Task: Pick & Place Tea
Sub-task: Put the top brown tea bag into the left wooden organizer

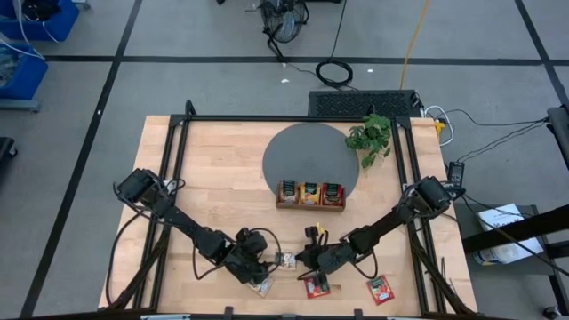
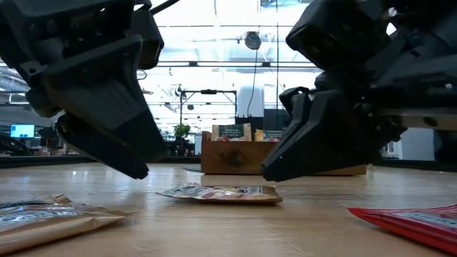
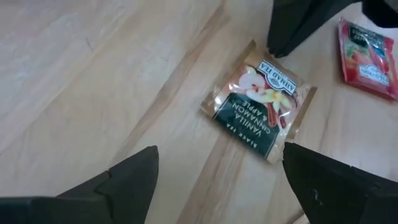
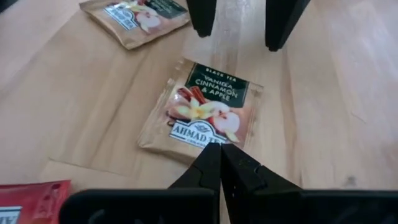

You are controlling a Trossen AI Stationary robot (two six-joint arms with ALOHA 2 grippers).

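A beige-green tea sachet lies flat on the wooden table near its front edge, between my two grippers; it also shows in the right wrist view and the low view. My left gripper is open and empty, low over the table just left of the sachet. My right gripper is shut, with its tip at the sachet's right edge. A second beige sachet and two red sachets lie flat nearer the front edge. My right gripper's shut fingertips stand at the edge of the beige-green sachet by its label's brand band, slanting down from the table's right side. I cannot tell whether they touch it. The sachet lies flat on the table.
A three-slot wooden tray holding sachets stands on a grey round mat at mid-table. A small green plant stands at the back right. A black frame runs along the table's sides.
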